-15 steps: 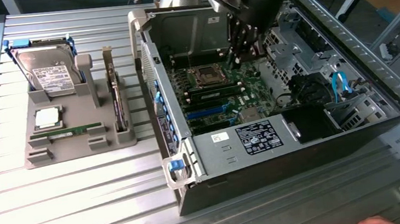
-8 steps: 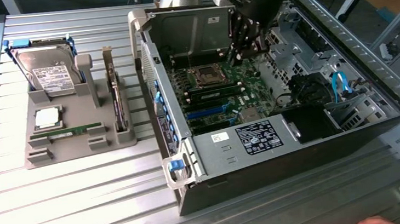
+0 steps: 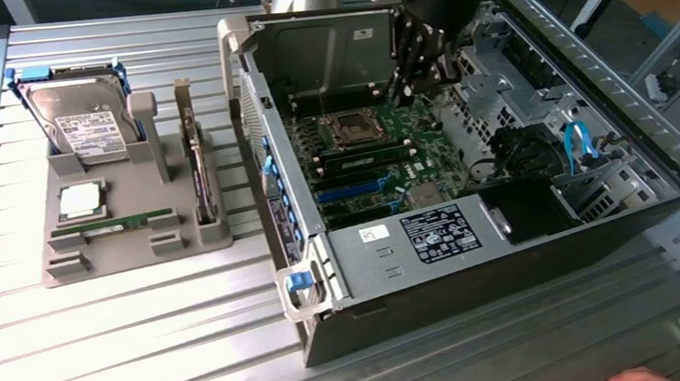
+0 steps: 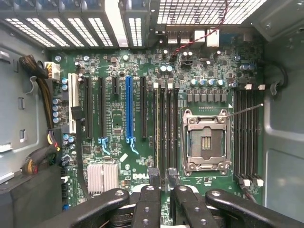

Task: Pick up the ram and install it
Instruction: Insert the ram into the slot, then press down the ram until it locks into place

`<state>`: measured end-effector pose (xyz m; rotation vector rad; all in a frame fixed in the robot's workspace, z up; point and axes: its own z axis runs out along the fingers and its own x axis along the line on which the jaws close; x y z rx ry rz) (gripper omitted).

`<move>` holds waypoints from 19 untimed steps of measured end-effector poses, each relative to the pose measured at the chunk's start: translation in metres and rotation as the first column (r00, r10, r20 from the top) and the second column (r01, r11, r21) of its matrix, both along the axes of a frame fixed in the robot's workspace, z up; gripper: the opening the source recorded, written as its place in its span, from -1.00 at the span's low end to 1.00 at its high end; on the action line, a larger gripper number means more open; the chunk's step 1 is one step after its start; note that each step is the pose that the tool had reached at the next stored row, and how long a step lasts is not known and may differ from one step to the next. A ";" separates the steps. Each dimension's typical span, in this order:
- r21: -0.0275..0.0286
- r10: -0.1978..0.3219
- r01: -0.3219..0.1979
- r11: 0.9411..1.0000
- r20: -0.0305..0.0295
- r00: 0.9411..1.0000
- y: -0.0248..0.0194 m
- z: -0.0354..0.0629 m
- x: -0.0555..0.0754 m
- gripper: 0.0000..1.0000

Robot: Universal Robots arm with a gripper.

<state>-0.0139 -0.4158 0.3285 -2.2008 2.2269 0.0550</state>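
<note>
While my black gripper (image 3: 415, 80) hangs released and empty over the green motherboard (image 4: 114, 118), the long green ram stick (image 3: 112, 225) seems to lie in the grey plastic holder tray (image 3: 128, 258), well apart; a skewed pinch there could jam it.

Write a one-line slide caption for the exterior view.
Gripper hangs above the motherboard in the open computer case while the ram lies in the grey holder outside.

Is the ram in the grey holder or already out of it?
In. The ram sits in a slot of the grey holder, beside the silver processor.
</note>
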 end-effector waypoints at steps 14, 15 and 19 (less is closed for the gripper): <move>0.000 0.000 0.000 1.000 0.000 1.000 0.0000 0.0096 0.000 -0.62; 0.000 0.000 0.000 1.000 0.000 1.000 0.0000 0.0096 0.000 -0.62; 0.000 0.000 0.000 1.000 0.000 1.000 0.0000 0.0096 0.000 -0.62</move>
